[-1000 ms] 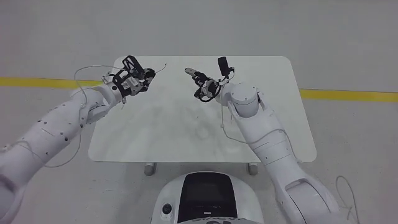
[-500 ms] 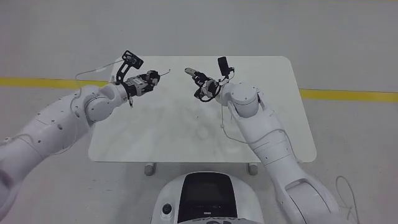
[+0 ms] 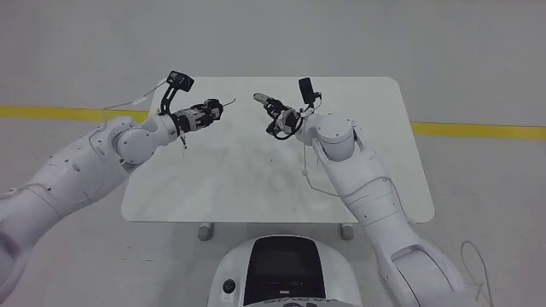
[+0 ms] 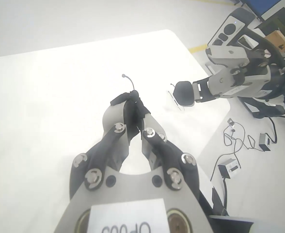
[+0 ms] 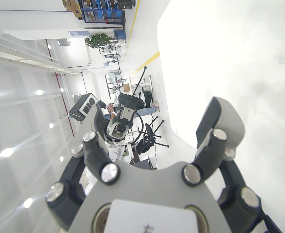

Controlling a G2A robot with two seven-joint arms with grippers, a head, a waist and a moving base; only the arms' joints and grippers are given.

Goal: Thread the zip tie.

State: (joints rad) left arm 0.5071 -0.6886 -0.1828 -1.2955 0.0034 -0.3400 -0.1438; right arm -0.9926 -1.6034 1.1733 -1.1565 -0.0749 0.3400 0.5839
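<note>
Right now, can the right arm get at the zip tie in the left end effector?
Probably yes: the zip tie sticks out of the shut left end effector toward the open right end effector, with only open air between them.

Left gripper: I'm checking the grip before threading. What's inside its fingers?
The left gripper pinches the zip tie between shut pads; a short curved end pokes out. The clamped stretch is covered.

Right gripper [image 5: 155, 103], jaws apart, over table [image 5: 229, 37]
</note>
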